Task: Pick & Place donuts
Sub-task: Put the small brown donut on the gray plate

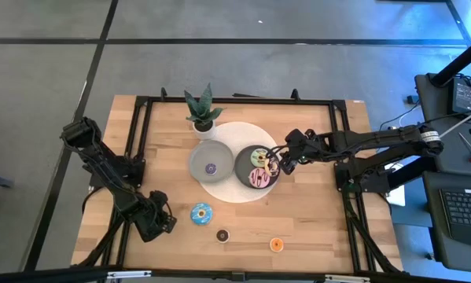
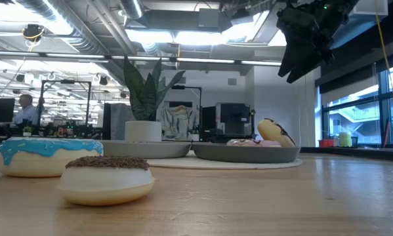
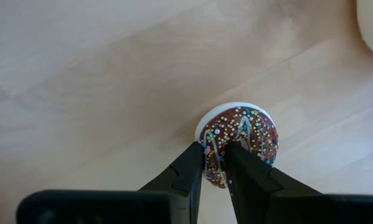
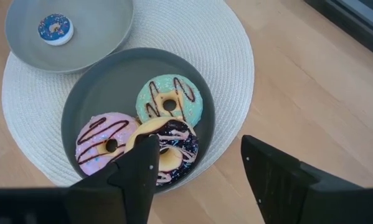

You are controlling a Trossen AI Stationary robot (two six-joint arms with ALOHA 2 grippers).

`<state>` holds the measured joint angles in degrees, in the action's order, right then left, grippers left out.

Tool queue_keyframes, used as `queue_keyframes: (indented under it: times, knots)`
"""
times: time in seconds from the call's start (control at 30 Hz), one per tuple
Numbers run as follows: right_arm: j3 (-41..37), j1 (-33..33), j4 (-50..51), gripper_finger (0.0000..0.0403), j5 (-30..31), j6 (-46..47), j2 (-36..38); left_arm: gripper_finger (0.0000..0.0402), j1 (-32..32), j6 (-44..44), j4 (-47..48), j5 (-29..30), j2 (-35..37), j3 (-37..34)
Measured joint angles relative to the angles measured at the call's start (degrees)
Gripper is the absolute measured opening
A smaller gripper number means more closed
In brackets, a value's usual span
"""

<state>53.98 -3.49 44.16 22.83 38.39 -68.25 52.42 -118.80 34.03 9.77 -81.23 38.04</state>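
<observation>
My left gripper point(image 1: 161, 220) is at the table's near left, shut on a small brown sprinkled donut point(image 3: 239, 138). A blue-iced donut point(image 1: 201, 212), a small brown one point(image 1: 222, 234) and a small orange one point(image 1: 277, 244) lie flat on the wood. My right gripper point(image 4: 208, 180) hovers open above the right rim of the dark plate point(image 1: 241, 163). That plate holds a pale green donut point(image 4: 169, 102), a pink one point(image 4: 105, 144) and a dark purple one point(image 4: 170, 146) that leans on the other two. A small purple donut point(image 1: 211, 168) lies in the lighter plate point(image 1: 200, 157). My left gripper pinches the small brown donut by its rim point(image 3: 216, 163), one finger point(image 3: 195, 171) on each side of that edge. The fingers slant down at it from above. Its iced face is turned toward the wrist camera. Whether it is clear of the table, I cannot tell.
Both plates rest on a round woven mat point(image 1: 243, 192). A potted plant point(image 1: 203, 110) stands at the mat's far edge. A black frame point(image 1: 141, 134) runs along the table's sides. Bare wood lies near and right of the mat.
</observation>
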Motion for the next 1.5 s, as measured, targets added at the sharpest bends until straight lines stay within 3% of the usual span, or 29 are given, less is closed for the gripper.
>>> queue_keyframes:
  times: [0.37, 0.63, 0.77, 1.07, 1.3, 1.5]
  knots:
    - [0.00, -0.01, 0.00, 0.0228, 0.04, 0.05, 0.00, 0.0054, -0.07, 0.02, -1.25, 0.58, 0.18, 0.36]
    - [0.00, -0.01, -0.22, 0.0228, 0.07, 0.09, 0.00, 0.0034, -3.67, 5.67, -0.99, 16.01, 3.26, 2.44]
    - [0.00, -0.01, -0.36, 0.0228, 0.19, 0.31, 0.00, 0.0032, -11.15, 17.72, -1.16, 17.22, 6.21, 3.18]
    - [0.00, -0.01, -3.55, 0.0229, 0.19, 0.27, 0.00, 0.0031, -34.66, 44.78, -1.13, 11.47, 10.15, 3.50]
    - [0.00, -0.01, -3.74, 0.0225, 1.05, 0.31, 0.00, 0.0032, -50.14, 58.32, -5.04, 10.12, 9.67, 3.48]
    - [0.00, 0.01, -3.78, 0.0229, 4.27, 0.31, 0.00, 0.0031, -57.63, 66.83, -14.00, 3.06, 6.22, 3.48]
